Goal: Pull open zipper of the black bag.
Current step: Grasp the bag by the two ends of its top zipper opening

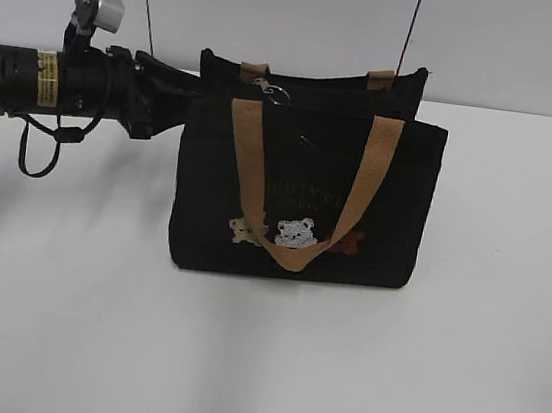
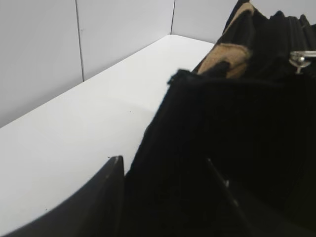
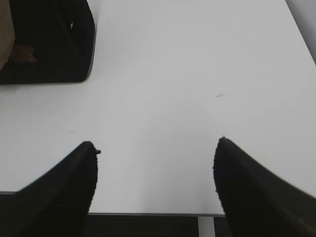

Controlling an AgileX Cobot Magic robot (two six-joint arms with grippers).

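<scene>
Tabletop [image 1: 256, 365] white, spreading out in front. Right tool [image 3: 154, 142] poised over that white surface, fingers spread wide, nothing between them, well apart from the bag, with only a lower corner of black fabric showing at the upper left of its own view. Further in, black bag [image 1: 303, 195] standing upright near the middle of the tabletop, front panel facing the exterior view. Front tan handle [image 1: 295, 254] folded down across that panel, its loop hanging close to the bottom edge, over brown lettering [image 1: 302, 198] and small bear patches [image 1: 295, 232]. Up along the top edge, zipper [image 1: 274, 89] marked by its silver ring pull, sitting toward the left end, just beside the left root of the handle; same ring glinting at the right edge of the left wrist view [image 2: 301, 58]. Left arm [image 1: 70, 80] reaching in level from the left at the height of the bag's top. Left tool [image 2: 163, 160] partway open around the bag's upper left end, black fabric filling the gap between its fingers, short of the ring. Behind, the second tan handle [image 1: 380, 78] peeking over the rear panel, then pale wall [image 1: 527, 46].
</scene>
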